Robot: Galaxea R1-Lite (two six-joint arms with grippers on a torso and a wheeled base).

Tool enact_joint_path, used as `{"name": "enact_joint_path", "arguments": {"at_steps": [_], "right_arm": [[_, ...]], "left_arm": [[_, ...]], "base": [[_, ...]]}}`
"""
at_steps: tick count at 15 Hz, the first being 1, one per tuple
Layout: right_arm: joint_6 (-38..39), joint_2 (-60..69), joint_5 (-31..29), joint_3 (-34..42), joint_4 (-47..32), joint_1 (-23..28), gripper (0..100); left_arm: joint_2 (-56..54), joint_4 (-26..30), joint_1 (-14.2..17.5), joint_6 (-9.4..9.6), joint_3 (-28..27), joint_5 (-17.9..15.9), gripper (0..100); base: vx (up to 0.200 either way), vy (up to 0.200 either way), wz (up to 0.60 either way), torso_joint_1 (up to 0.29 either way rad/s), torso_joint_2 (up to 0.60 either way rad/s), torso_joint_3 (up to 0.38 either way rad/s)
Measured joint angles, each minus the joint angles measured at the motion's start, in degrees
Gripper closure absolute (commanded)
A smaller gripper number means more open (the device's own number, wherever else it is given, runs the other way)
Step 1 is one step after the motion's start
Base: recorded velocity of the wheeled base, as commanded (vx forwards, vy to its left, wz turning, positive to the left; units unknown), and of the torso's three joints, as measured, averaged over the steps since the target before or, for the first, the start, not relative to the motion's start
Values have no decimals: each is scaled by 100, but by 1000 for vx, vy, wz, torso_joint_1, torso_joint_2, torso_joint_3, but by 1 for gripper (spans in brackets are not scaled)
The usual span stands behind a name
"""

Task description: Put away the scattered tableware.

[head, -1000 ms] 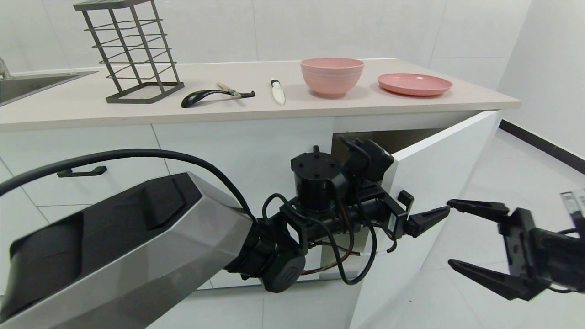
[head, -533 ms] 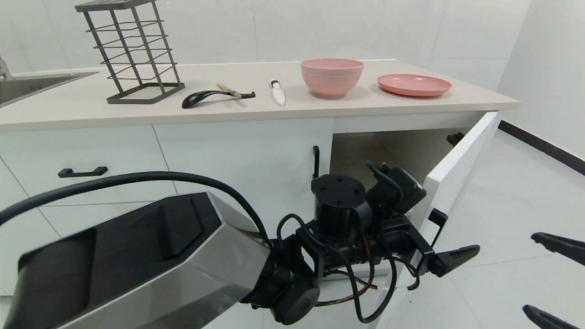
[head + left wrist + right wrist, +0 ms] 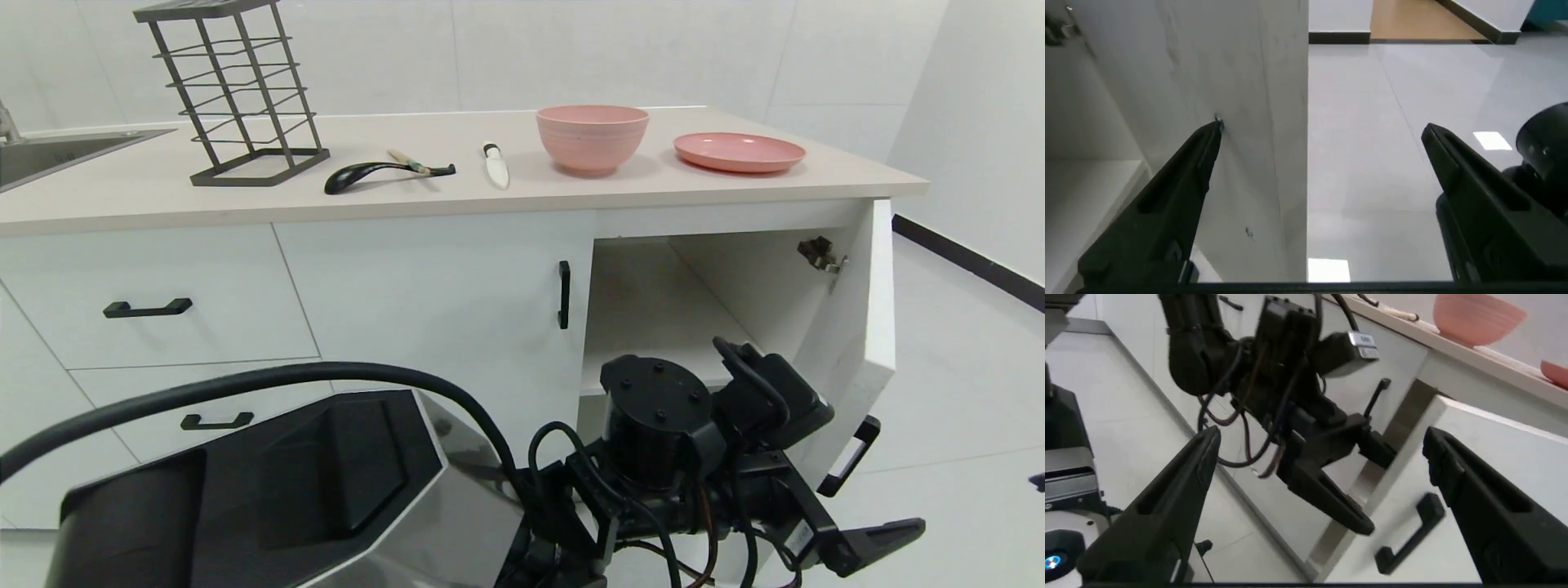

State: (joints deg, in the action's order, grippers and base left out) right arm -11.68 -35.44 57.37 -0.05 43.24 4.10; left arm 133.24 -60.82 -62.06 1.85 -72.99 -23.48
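Left gripper [image 3: 1323, 126] low beside the open cabinet door [image 3: 853, 327], jaws wide apart, the door's free edge seen between them. Right gripper [image 3: 1323, 434] farther out, facing the left one, jaws also spread, gripping nothing. Up on the table [image 3: 122, 196], well apart from both: pink bowl [image 3: 592, 135] near pink plate [image 3: 739, 151], knife [image 3: 495, 163], black spoon [image 3: 367, 173] next to a wooden stick [image 3: 406, 158], wire rack [image 3: 237, 90] near the sink [image 3: 49, 151].
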Motion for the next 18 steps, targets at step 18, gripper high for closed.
{"name": "enact_joint_path", "arguments": {"at_steps": [18], "right_arm": [[-171, 3128, -2171, 5, -1993, -129, 0]], "left_arm": [[1039, 200, -808, -33, -1624, 162, 0]], "base": [[0, 0, 0, 0, 0, 0]]}}
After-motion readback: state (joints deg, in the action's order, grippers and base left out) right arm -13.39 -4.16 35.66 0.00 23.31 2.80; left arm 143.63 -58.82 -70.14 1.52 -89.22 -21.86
